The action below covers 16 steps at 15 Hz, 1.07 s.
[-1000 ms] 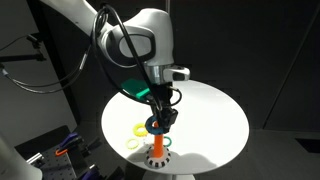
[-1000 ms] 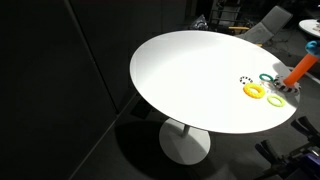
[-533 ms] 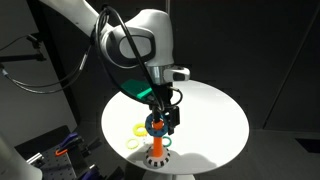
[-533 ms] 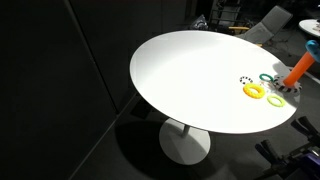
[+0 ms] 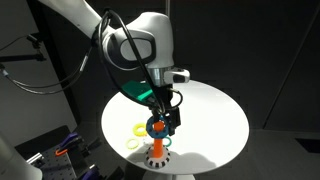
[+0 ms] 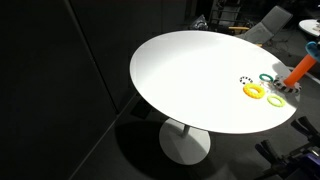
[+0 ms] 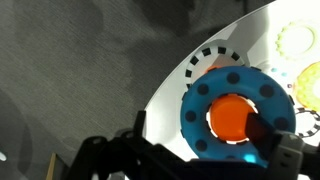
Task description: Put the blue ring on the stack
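— What did the wrist view give us that the others didn't?

— We looked straight down through the blue ring [image 7: 203,118]. It was flat, glossy plastic dotted with small dark spots, and the orange top of the stack [image 7: 230,118] filled its hole. A black-and-white dashed arc [image 7: 205,58] sat above it on the white desk [image 7: 245,40].

— And from outside?

— In an exterior view, the hand [image 5: 159,124] was open around the ring at the lower middle of the frame, directly over the stack's upright peg. We could tell that the tip had entered the hole.

— The remaining camera?

— There the smooth, round desk took up the middle of the frame. The orange peg stood at the right edge, with a yellow ring [image 6: 254,90] and a green ring [image 6: 266,77] lying flat just left of it. We couldn't make out the hand there.
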### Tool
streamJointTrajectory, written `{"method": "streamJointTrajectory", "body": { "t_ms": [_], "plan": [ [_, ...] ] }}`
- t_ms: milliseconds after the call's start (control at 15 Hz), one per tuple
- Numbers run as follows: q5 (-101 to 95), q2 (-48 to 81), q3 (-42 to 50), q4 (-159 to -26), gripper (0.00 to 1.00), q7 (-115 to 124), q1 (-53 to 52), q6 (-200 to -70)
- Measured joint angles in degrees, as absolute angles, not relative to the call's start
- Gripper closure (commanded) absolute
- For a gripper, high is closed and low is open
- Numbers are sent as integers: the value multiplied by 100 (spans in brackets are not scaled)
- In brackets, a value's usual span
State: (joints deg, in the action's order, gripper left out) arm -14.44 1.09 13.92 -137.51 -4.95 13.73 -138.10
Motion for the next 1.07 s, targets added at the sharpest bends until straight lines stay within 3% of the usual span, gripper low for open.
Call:
{"method": "streamJointTrajectory", "body": {
  "t_ms": [1067],
  "plan": [
    [-1230, 116, 1391, -13521, 0, -481, 1369, -13825]
  ]
}}
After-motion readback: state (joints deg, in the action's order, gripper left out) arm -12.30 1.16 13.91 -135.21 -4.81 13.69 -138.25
